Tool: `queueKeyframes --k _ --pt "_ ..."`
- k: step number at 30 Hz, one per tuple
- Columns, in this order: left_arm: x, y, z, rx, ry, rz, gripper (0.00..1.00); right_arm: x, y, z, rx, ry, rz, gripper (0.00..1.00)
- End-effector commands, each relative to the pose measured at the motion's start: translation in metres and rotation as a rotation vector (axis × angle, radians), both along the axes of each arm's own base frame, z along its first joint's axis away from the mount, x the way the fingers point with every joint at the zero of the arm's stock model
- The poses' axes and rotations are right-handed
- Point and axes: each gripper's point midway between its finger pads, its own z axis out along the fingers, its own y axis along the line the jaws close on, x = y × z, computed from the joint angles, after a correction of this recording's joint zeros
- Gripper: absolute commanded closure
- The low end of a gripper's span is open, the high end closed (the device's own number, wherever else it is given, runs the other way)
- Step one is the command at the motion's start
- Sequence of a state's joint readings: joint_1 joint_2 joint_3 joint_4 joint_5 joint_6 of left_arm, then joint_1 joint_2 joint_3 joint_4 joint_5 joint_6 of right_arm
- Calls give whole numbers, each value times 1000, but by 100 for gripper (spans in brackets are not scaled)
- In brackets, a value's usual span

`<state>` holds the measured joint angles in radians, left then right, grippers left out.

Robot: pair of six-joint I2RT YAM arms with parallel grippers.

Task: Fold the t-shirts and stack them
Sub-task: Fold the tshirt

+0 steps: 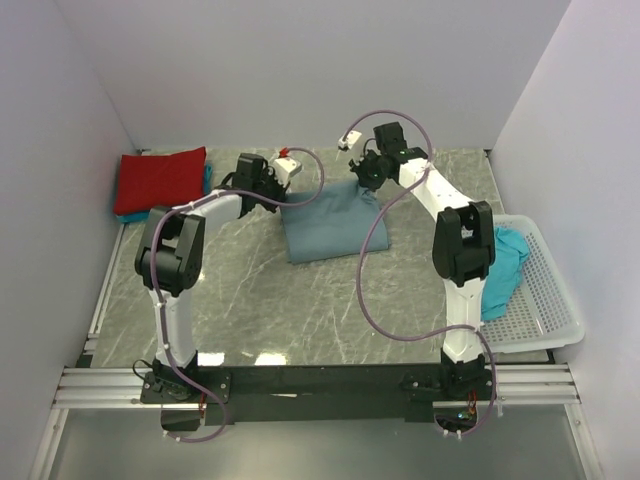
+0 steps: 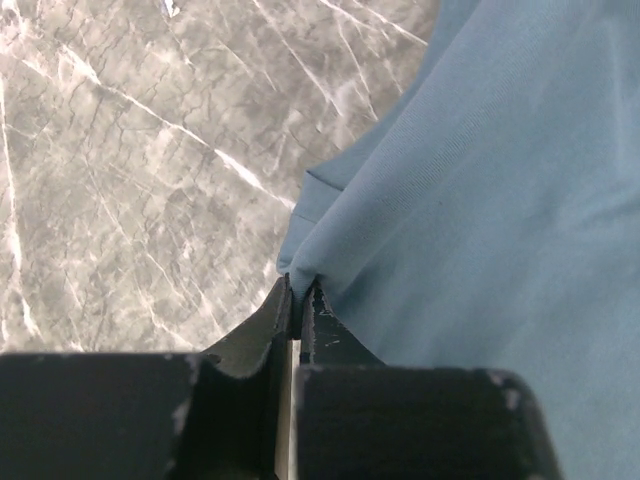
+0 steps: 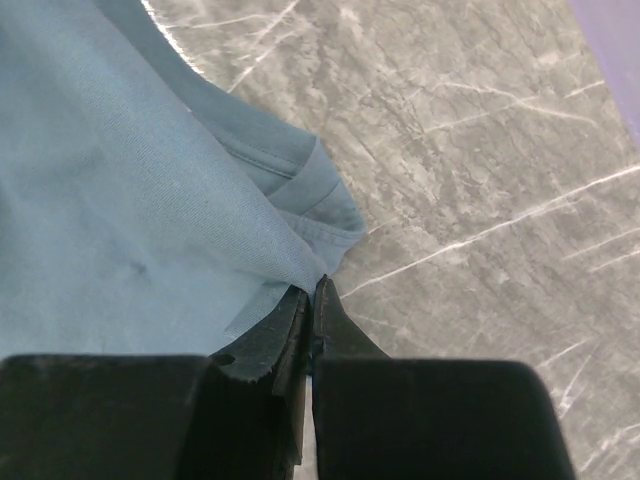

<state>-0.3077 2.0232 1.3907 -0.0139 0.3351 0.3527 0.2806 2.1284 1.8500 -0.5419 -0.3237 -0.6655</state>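
Left gripper [image 2: 297, 287]: jaws pinched narrow on a corner of the slate-blue t-shirt [image 2: 480, 200]. The cloth comes to a point between the tips and spreads away to the right. Bare grey marble table [image 2: 130, 180] shows to the left of it.

Right gripper [image 3: 313, 288]: jaws likewise nearly together, clamped on the shirt's other far corner. A folded hem band lies just beyond the tips, with the fabric spreading off to the left.

Near edge, top view: both arm bases are bolted to the black rail, left base [image 1: 175, 385] and right base [image 1: 460, 385].

Near right: a white perforated basket [image 1: 555, 310] sits at the right side of the table, beside the right arm. A teal t-shirt [image 1: 508, 265] is bunched in its far-left part, partly hidden by the arm.

Mid table: the slate-blue t-shirt lies roughly central, between the two arms. Its near edge rests flat on the marble. Its two far corners are gathered up at the grippers, and the far edge sags between them. It looks already folded to a compact panel, though the number of layers cannot be told.

Far left corner: a red t-shirt [image 1: 160, 180] lies as a flat rectangle against the left wall, well apart from the blue one. A sliver of teal cloth [image 1: 207, 178] shows at its right edge; what it is cannot be told.
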Motion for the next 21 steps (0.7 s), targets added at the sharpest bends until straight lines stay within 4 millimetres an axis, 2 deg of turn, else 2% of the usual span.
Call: queueKeyframes --k 1,2,3,4,5,6,7,8,9,10,11,12,13,14,15,16,17,18,19,20,21 --pt "21 -2 18 -32 -40 49 94 22 -1 25 30 -79 -64 100" --pt "21 -2 18 -35 -25 56 90 24 -3 24 27 -81 -78 100" --pt "23 -2 18 -45 -9 83 76 26 -4 22 23 -80 -103 95" --pt "29 -1 21 -50 -11 104 68 30 -5 22 20 -97 -126 88" --pt "32 0 23 -76 7 158 52 32 -6 20 32 -96 -181 57" --pt "44 19 26 -42 -13 299 32 38 -10 22 36 -120 -245 41" --pt "56 26 44 -55 -40 380 28 56 -25 37 4 -231 -392 31" --pt "62 34 55 -82 -39 481 26 61 -31 43 34 -255 -498 24" --pt "63 51 60 -42 -40 576 23 64 -36 53 42 -286 -552 24" --pt "70 54 94 -96 -82 632 22 67 -43 62 64 -310 -605 23" --pt "68 57 109 -140 -84 683 17 66 -44 68 120 -301 -649 23" --pt "65 58 122 -160 -85 699 11 62 -46 83 159 -301 -656 23" --pt "52 52 142 -207 -65 655 11 52 -35 82 206 -232 -598 23" --pt "43 46 149 -256 -43 629 11 46 -36 86 255 -183 -593 23" --pt "34 39 156 -306 -17 589 9 34 -28 95 296 -137 -532 23" --pt "17 41 161 -349 6 567 8 9 -17 85 315 -2 -435 23" --pt "2 26 161 -430 86 510 7 -21 5 93 411 104 -225 26" --pt "-9 22 162 -466 128 485 5 -45 15 96 459 176 -119 27" --pt "-24 24 154 -492 179 477 3 -70 20 94 484 250 -44 28" --pt "-36 14 153 -550 244 441 3 -96 25 84 511 315 31 28" --pt "-45 13 157 -578 259 428 2 -111 24 100 523 286 62 28"
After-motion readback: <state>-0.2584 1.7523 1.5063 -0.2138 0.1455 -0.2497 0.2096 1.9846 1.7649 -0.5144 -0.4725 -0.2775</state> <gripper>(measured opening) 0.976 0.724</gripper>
